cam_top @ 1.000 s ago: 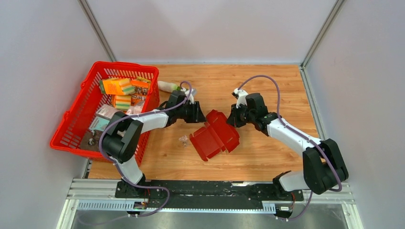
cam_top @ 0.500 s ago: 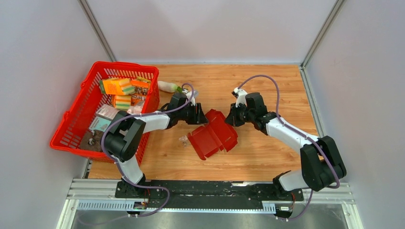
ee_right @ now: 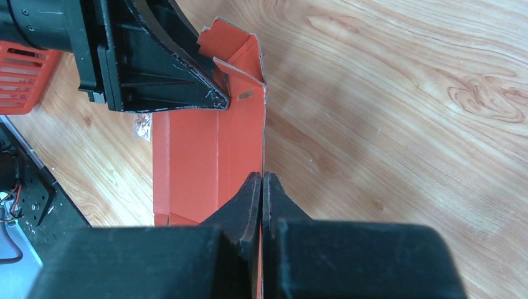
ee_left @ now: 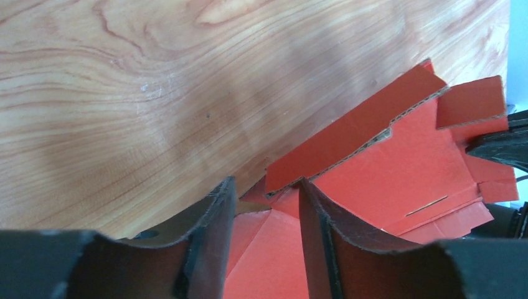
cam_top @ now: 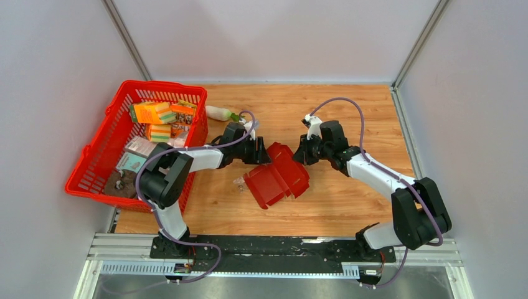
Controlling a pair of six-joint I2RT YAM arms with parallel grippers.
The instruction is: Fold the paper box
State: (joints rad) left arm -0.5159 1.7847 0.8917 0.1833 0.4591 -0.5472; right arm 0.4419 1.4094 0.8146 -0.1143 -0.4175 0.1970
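paper box (cam_top: 278, 179) half-folded at desk (cam_top: 348, 118) centre, between arms. right claw (cam_top: 298, 156) pinched tight on its right wall edge. left claw (cam_top: 264, 153) parted, fingers (ee_left: 208, 249) astride upper-left flap, not clamping.

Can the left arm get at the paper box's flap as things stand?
Probably yes: the left gripper is open, and a flap edge of the paper box sits between its fingers, nothing blocking.
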